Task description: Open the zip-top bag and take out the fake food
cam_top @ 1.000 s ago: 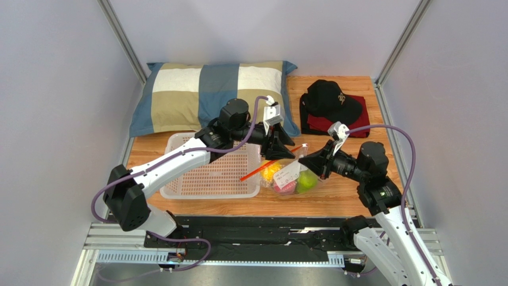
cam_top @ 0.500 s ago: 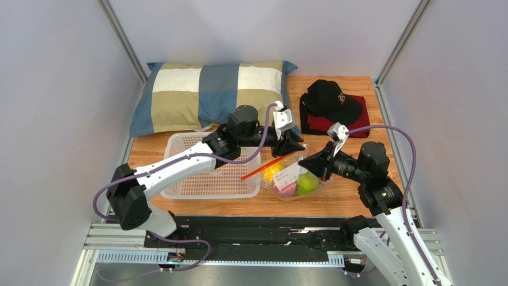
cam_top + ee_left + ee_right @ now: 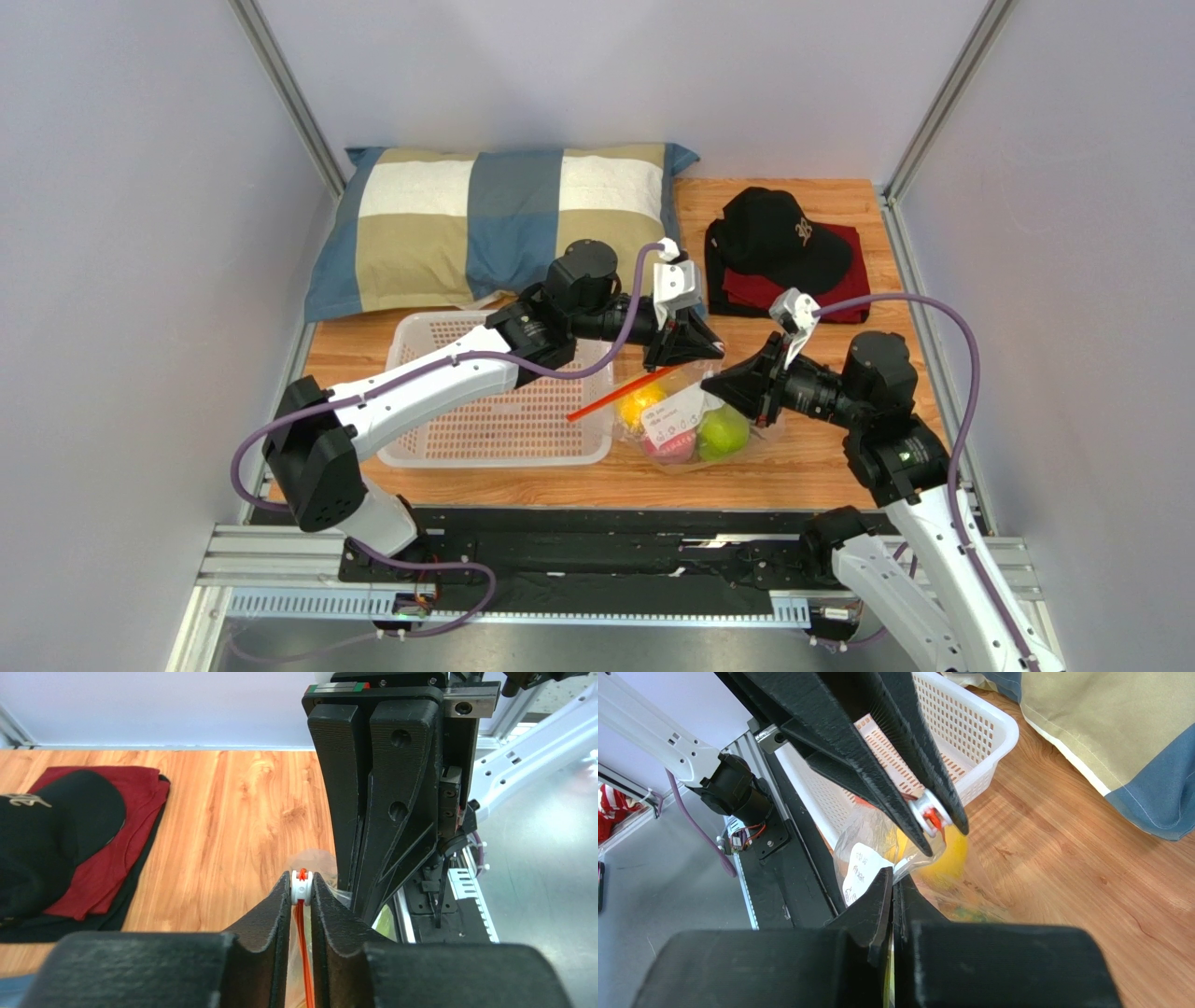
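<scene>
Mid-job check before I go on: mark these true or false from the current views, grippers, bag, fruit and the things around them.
1. The left gripper is pinching the white slider on the orange zip strip. True.
2. The fruit lies in the basket. False: it is inside the bag, which sits beside the basket.
3. The right gripper is open and apart from the bag. False: it is shut on the bag's edge.
4. The black cap rests on the red cloth. True.
5. The bag lies on the pillow. False: it lies on the wooden table, to the right of the basket.
</scene>
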`<state>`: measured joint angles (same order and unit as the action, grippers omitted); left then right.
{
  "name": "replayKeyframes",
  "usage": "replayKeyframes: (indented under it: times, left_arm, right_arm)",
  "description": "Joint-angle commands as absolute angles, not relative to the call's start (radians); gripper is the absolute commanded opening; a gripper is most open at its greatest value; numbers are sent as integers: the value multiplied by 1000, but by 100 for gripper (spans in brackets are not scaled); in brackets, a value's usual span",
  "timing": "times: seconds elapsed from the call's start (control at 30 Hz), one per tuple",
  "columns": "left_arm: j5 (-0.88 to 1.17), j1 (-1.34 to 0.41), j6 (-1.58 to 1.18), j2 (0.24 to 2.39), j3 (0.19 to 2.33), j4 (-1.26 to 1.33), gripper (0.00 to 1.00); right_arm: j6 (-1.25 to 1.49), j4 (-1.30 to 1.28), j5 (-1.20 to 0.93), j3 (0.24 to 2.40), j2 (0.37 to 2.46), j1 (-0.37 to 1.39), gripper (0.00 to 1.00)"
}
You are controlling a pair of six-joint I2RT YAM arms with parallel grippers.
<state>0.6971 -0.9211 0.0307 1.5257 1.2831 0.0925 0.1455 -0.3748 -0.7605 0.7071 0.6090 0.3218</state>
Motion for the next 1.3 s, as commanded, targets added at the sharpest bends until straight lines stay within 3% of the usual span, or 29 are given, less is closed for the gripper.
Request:
replayKeyframes:
  times: [0.0,0.13,0.27,0.37,0.6,0.63,0.67,0.7,0.9,1.03,1.27]
  left_arm:
    - [787,-917,58,1540,1335,81,15]
    - [781,-916,66,1531,1331,80,3]
    - [791,-914,60,1517,1328,69,0]
    - [851,-914,49,1517,1336,60,0]
    - [894,-914,46,1508,1330,38,0]
    - [890,-914,46,1503,1328,40,0]
    - [885,-914,45,1500,1328,41,0]
    - [870,-914,46,1497,1328,32,0]
    - [694,-904,22,1485,1299,5,0]
    - [589,-870,-67,1459,1171,64,0]
    - [463,-851,-204,1414,1069,14,0]
  right_arm:
    - [126,-371,-779,759,601,321,0]
    - [114,-394,-759,764,598,321,0]
    - [81,-446,-667,781,601,321,37]
    - [74,-419,-681,778,618,321,38]
    - [92,-341,-745,743,669,321,21]
    - [100,-330,-752,736,675,324,15]
    - [103,-325,-753,735,676,322,2]
    - [103,-325,-744,735,680,322,0]
    - [204,-270,-548,709,579,322,0]
    - [238,-210,-459,676,492,321,0]
    - [253,-244,-350,707,552,319,0]
